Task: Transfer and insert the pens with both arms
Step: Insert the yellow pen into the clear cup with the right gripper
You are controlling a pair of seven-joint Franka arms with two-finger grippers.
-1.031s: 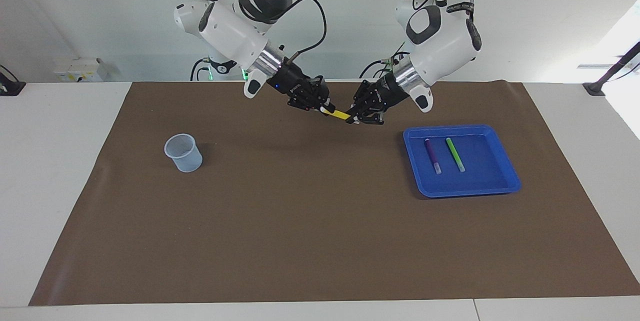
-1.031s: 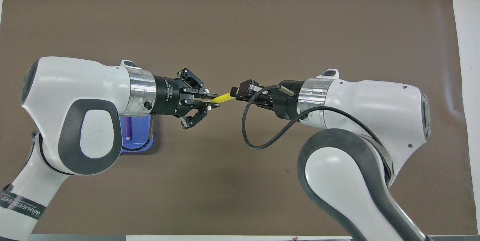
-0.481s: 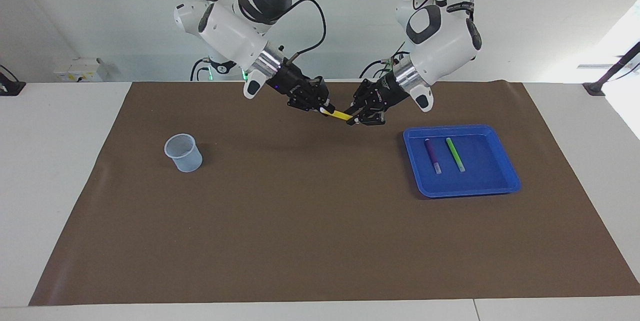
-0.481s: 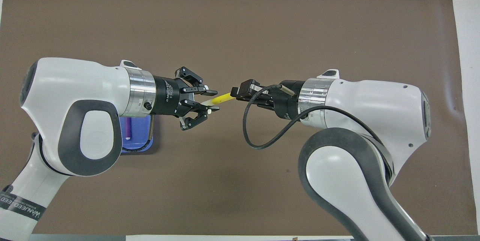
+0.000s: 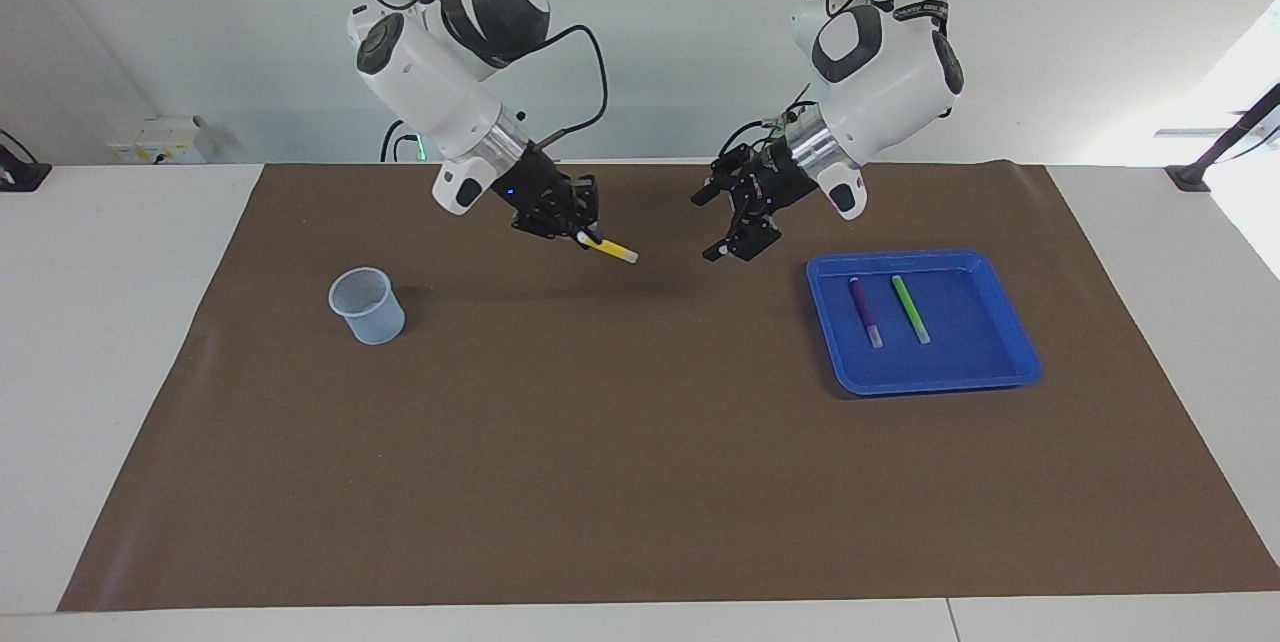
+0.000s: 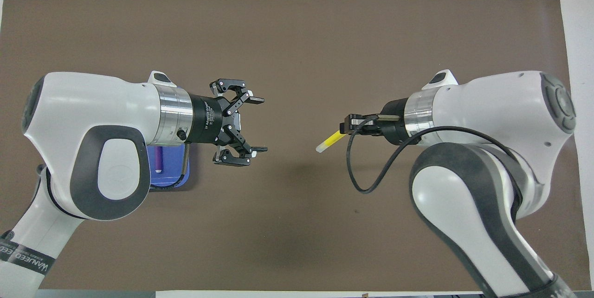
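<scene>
One yellow pen [image 5: 608,248] sits pinched in our right gripper [image 5: 578,234] fingers, bound for the cup [image 5: 367,305]; our left gripper [image 5: 727,222] hangs spread wide, empty.

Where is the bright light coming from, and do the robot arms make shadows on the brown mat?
Facing view: bright glare at the upper edge on the left arm's end; soft dark shadows on the mat under both arms. Overhead view: even light, with a faint blurry shadow on the mat below the yellow pen.

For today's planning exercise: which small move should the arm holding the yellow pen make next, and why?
Probably carry the yellow pen toward the cup. The right gripper alone grips it above the mat, the left gripper hangs open, and the cup stands toward the right arm's end.
</scene>
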